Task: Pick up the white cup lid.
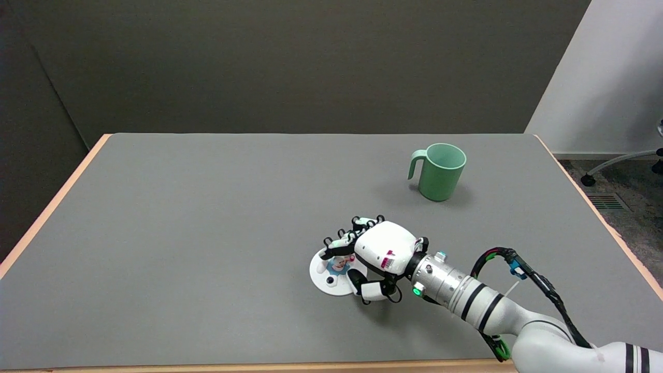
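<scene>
The white cup lid (331, 277), round with a small colourful picture on top, lies flat on the grey table (207, 233) near the front, right of the middle. My right hand (373, 254) reaches in from the lower right and covers the lid's right half. Its fingers (339, 243) curl down over the far edge onto the lid's top. The thumb (369, 290) is at the near right rim, but the lid is not yet pinched between them. The lid's right part is hidden under the palm.
A light green mug (439, 172) stands upright at the back right, handle to the left, well apart from the hand. The table's wooden edges (52, 202) run along the left, right and front. An office chair base (621, 160) stands on the floor beyond the right edge.
</scene>
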